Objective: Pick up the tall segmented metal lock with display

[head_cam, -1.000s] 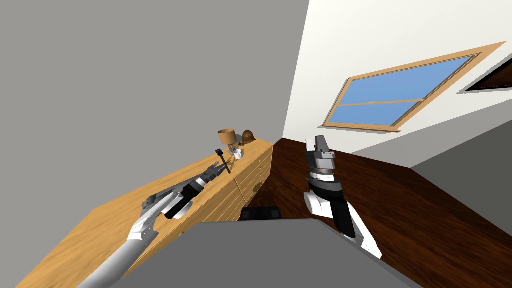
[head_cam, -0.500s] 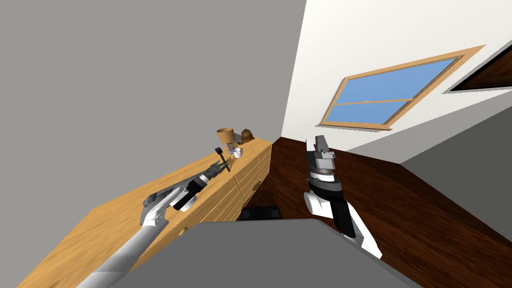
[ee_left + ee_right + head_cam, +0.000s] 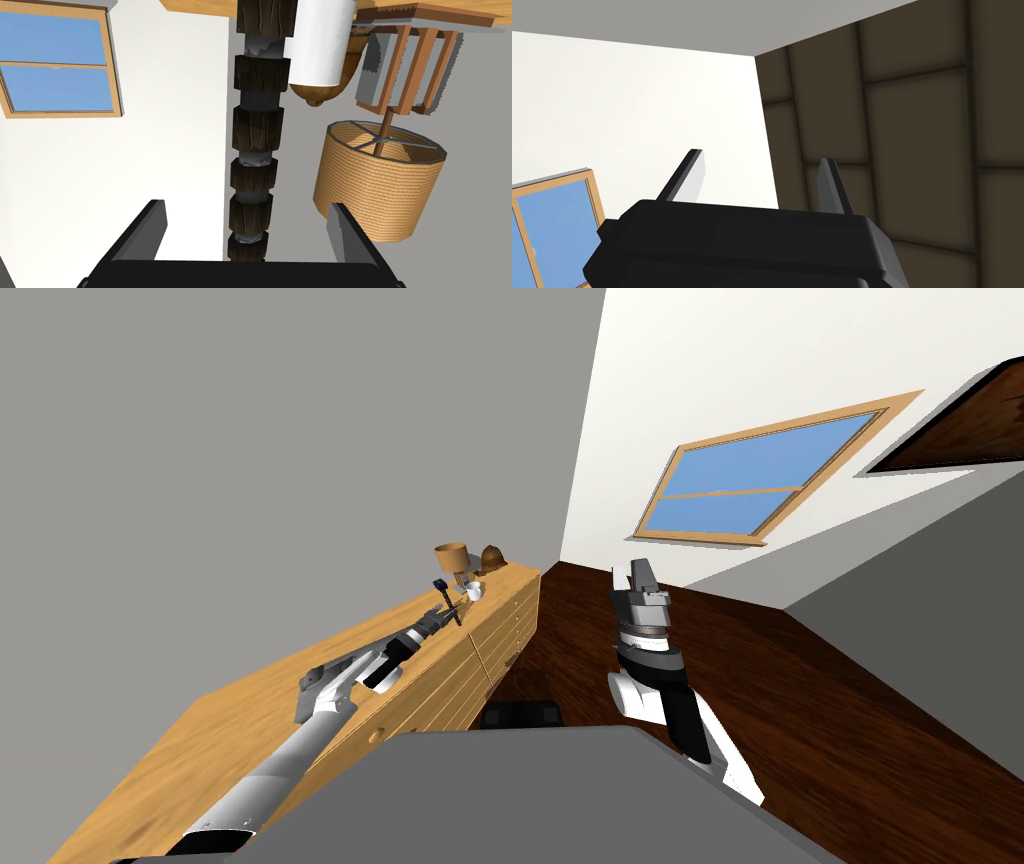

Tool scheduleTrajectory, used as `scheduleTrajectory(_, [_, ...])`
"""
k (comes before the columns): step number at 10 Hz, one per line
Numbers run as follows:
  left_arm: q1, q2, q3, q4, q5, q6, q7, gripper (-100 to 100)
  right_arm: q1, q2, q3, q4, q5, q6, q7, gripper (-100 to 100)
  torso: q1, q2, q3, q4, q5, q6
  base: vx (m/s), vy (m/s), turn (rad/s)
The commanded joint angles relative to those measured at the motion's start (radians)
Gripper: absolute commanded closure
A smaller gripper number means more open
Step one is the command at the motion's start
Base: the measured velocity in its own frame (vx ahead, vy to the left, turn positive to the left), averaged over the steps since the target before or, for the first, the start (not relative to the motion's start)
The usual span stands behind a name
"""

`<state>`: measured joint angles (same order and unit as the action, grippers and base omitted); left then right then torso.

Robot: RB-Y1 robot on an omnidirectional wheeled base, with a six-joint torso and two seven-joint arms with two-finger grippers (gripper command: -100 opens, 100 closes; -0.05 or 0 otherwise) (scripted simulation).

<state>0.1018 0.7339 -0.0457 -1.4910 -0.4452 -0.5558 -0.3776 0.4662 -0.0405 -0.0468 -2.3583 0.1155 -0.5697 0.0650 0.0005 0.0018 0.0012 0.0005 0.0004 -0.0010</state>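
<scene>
The lock (image 3: 446, 600) is a tall, thin, dark post of stacked segments standing on the wooden dresser (image 3: 250, 708) near its far end. In the left wrist view the lock (image 3: 255, 125) shows dark ribbed segments with grey bands between them. It runs straight up between the fingers of my left gripper (image 3: 246, 205). That gripper is open, with a gap on each side of the lock. My left gripper (image 3: 442, 614) reaches along the dresser top to the lock's middle. My right gripper (image 3: 636, 574) is held up over the dark floor, open and holding nothing.
Just past the lock stand a white cup (image 3: 320, 40), a brown rounded object (image 3: 320, 92) and a lamp with a slatted wooden base and a woven shade (image 3: 380, 180). The grey wall runs behind the dresser. A window (image 3: 760, 478) is on the white wall.
My left arm has stretched further along the dresser, bringing the gripper up to the lock. The head view has turned slightly. The right arm has stayed still.
</scene>
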Motion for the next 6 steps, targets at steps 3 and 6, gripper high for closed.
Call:
scheduleTrajectory(3, [-0.090,-0.002,-0.024,0.104,0.014,-0.018,-0.010,-100,0.000,0.000,0.000,0.000,0.000,0.000,0.000,0,-0.001,0.000,0.000,0.000,0.000,0.001,-0.062,-0.001,-0.042])
scheduleTrajectory(6, [-0.143,-0.007,-0.049,0.174,0.025,-0.032,-0.020,-100,0.000,0.000,0.000,0.000,0.000,0.000,0.000,0,0.000,-0.003,-0.001,-0.001,0.000,0.000,-0.045,0.000,-0.022])
